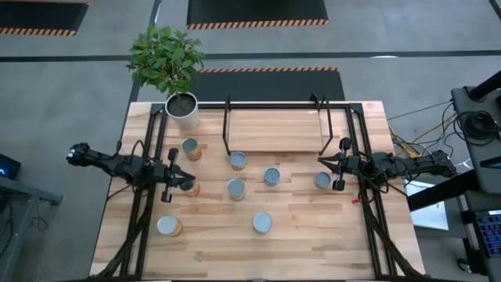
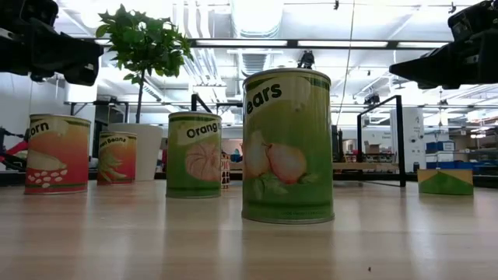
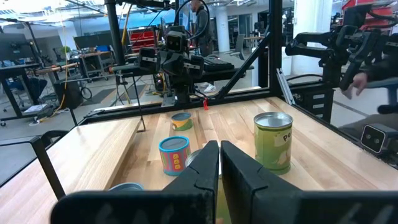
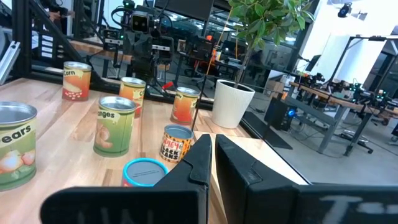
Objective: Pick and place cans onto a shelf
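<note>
We see the left tool (image 1: 167, 182), fingers nearly together and empty, beside a can (image 1: 188, 186); descending so narrow would topple it. Eight cans stand on the bench (image 1: 313, 243), the shelf (image 1: 275, 129) bare. The right tool (image 1: 340, 164), equally narrow, risks nudging its neighbouring can (image 1: 322, 181).

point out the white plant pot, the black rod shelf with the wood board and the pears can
white plant pot (image 1: 182, 109), high view, on its rim
black rod shelf (image 1: 275, 130), high view, on its wood board
pears can (image 2: 288, 148), low view, on its label
</note>
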{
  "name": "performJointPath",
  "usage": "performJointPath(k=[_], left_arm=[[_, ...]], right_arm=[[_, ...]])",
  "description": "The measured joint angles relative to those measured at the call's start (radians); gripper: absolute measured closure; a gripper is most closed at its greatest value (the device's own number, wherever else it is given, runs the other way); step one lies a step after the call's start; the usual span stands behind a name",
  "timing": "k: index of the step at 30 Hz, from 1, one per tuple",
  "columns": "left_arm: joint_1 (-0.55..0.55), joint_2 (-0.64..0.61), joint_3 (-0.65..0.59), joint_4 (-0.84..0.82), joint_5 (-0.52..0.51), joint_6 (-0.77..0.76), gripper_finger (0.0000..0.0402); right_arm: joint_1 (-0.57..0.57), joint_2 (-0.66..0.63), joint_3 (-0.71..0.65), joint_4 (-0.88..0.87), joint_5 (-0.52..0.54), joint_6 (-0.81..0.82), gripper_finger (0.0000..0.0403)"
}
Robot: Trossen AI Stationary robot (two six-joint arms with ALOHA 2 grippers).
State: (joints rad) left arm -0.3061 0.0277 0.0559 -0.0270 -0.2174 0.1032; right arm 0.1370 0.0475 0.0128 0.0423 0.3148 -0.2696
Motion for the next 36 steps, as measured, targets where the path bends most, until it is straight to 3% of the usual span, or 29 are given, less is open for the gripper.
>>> performJointPath(k=[15,19,22,23,25,27,28,36], left_arm=[[0.000,0.000,0.000,0.000,0.000,0.003,0.0401],[0.000,0.000,0.000,0.009,0.000,0.066,0.0401],[0.000,0.000,0.000,0.087,0.000,-0.046,0.0401],[0.000,0.000,0.000,0.125,0.000,-0.116,0.0401],[0.000,0.000,0.000,0.197,0.000,-0.280,0.0401],[0.000,0.000,0.000,0.256,-0.007,-0.336,0.0401],[0.000,0.000,0.000,0.287,-0.009,-0.335,0.0401],[0.000,0.000,0.000,0.469,-0.009,-0.322,0.0401]], right_arm=[[0.000,0.000,0.000,0.000,0.000,-0.001,0.0390],[0.000,0.000,0.000,0.000,0.000,0.000,0.0390],[0.000,0.000,0.000,0.000,0.000,0.017,0.0390],[0.000,0.000,0.000,0.000,-0.002,0.080,0.0390],[0.002,0.000,0.000,0.005,-0.030,0.363,0.0390],[0.002,0.000,0.000,0.015,-0.052,0.639,0.0390],[0.002,0.000,0.000,0.023,-0.047,0.697,0.0390],[0.001,0.001,0.000,0.035,-0.053,0.728,0.0390]])
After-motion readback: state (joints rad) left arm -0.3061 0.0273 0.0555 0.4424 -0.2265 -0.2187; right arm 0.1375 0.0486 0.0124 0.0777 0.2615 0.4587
